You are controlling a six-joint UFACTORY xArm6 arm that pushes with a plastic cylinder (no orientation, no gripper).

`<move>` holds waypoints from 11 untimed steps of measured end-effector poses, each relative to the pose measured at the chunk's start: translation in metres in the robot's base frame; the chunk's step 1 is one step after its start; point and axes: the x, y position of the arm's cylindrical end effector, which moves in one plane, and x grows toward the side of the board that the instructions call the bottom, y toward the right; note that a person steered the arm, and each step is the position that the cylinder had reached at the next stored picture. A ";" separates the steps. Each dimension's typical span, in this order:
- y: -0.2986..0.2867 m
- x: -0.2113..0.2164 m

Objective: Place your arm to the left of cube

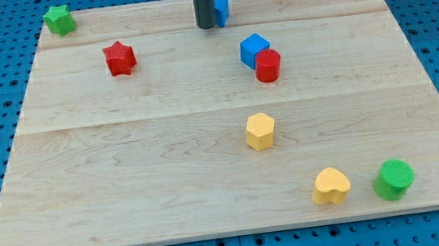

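A blue cube sits right of centre in the upper part of the wooden board, touching a red cylinder at its lower right. My dark rod comes down from the view's top and my tip rests near the top edge. It is up and to the left of the blue cube, with a gap between them. A second small blue block sits just right of the rod, partly hidden behind it; its shape cannot be made out.
A red star lies at upper left and a green star at the top left corner. A yellow hexagonal block sits near the centre. A yellow heart and a green cylinder lie at lower right.
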 end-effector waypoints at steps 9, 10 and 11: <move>0.007 0.020; 0.007 0.038; 0.007 0.059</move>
